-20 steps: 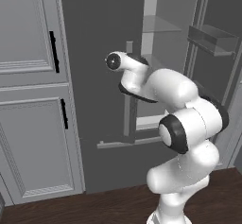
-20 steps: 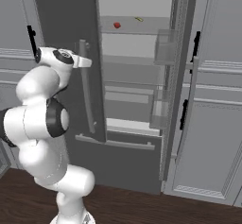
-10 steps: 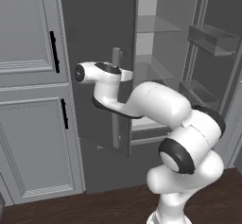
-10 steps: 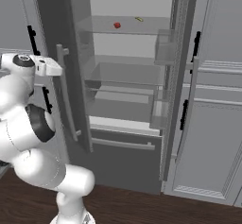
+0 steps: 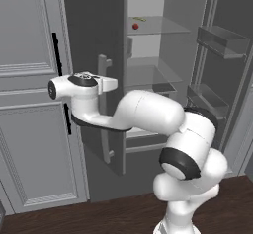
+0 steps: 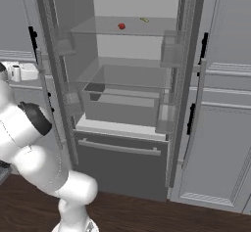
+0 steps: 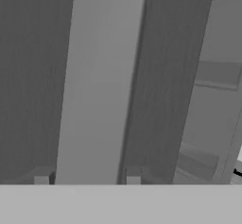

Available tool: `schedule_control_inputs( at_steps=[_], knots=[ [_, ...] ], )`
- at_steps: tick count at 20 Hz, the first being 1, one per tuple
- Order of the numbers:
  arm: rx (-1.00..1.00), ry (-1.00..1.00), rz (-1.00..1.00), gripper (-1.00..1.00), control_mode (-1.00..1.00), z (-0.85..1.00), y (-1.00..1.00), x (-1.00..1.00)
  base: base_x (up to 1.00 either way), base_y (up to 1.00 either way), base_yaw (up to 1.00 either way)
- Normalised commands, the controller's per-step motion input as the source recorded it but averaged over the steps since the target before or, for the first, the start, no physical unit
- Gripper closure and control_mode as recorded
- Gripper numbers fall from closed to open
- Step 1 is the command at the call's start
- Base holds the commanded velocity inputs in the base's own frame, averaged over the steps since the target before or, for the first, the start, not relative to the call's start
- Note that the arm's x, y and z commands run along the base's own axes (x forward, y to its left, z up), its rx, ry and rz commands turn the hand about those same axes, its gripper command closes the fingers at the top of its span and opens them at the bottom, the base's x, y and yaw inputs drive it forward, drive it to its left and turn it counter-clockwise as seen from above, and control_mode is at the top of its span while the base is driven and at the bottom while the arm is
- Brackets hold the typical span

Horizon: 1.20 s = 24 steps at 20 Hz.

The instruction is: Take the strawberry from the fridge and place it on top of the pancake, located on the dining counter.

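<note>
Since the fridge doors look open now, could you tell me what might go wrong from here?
1. In the hand view the gripper straddles the left door's handle; pulling away carelessly could snag it and swing the door.
2. The strawberry is tiny and roundish on a smooth glass shelf, so a nudge may roll it away.
3. A small yellowish item lies near it, and the right door's bins crowd the reach into the fridge.
</note>
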Motion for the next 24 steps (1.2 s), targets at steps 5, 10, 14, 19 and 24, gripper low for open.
schedule_control_inputs(
  at_steps=[5, 10, 14, 19, 24],
  knots=[
    [-0.02, 0.0, 0.0, -1.0, -1.0, 0.0, 0.27, -0.16, 0.0, 0.0, 0.0],
    [-0.03, 0.0, 0.0, -1.0, -1.0, 0.0, 0.23, -0.1, 0.0, 0.0, 0.0],
    [-0.01, 0.0, 0.0, -1.0, -1.0, 0.0, 0.28, -0.19, 0.0, 0.0, 0.0],
    [0.08, -0.02, 0.0, -1.0, -1.0, 0.0, 0.23, 0.03, 0.0, 0.0, 0.0],
    [0.1, -0.03, 0.0, -1.0, -1.0, 0.0, 0.14, 0.14, 0.0, 0.0, 0.0]
  ],
)
